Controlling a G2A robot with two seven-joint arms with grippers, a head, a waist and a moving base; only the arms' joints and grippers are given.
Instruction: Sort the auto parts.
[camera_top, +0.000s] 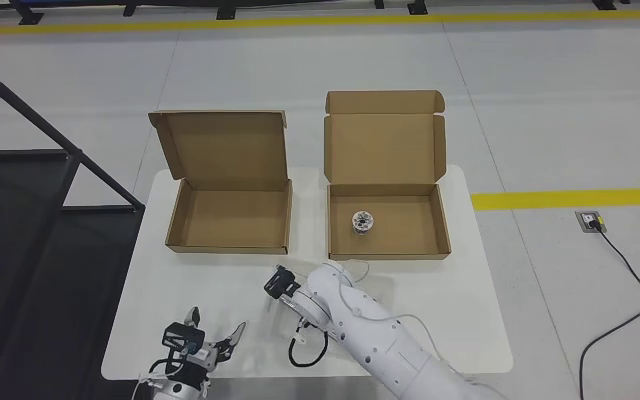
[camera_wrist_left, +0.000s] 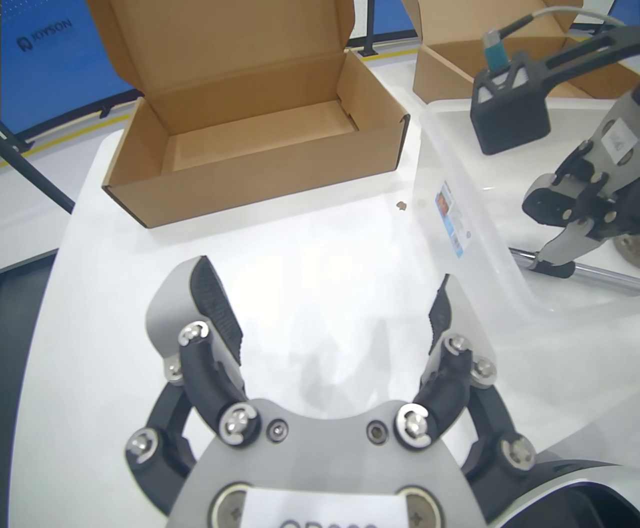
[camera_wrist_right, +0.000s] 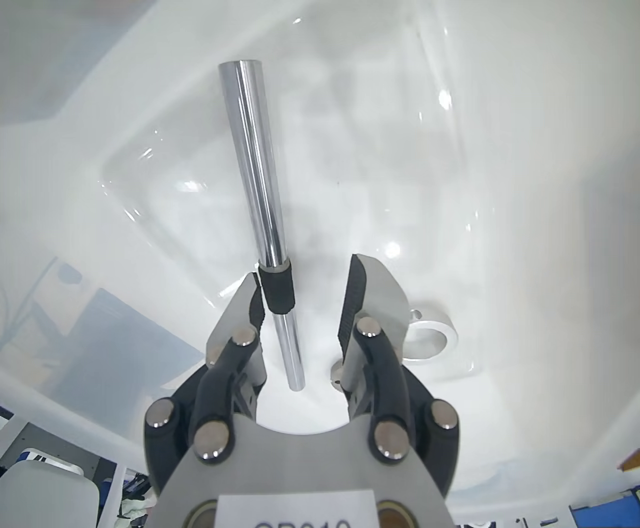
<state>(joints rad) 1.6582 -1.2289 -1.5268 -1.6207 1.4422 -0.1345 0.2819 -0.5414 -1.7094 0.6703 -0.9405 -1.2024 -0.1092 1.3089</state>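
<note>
— Now, what am I looking at?

— My rig at the white bench (camera_top: 140, 300), mid-sort. Two brown corrugated cardboard boxes stand lids-up at the far side, I judge one per part type: the left box (camera_top: 228, 249) and the right box (camera_top: 385, 255), which holds a small round metal part (camera_top: 362, 221).

— And the clear tub?

— A glossy plastic bin (camera_wrist_left: 450, 165), the unsorted stock, I'd say. My right gripper (camera_wrist_right: 306, 272) is down inside it, jaws apart either side of a polished chrome rod (camera_wrist_right: 255, 175) lying flat. It is lined up on the black rubber sleeve (camera_wrist_right: 279, 290), probably the least slippery spot.

— The other arm?

— My left gripper (camera_wrist_left: 321, 275) hangs open over the bench beside the bin, holding nothing. A silvery metal ring (camera_wrist_right: 430, 340) lies near the rod.
</note>
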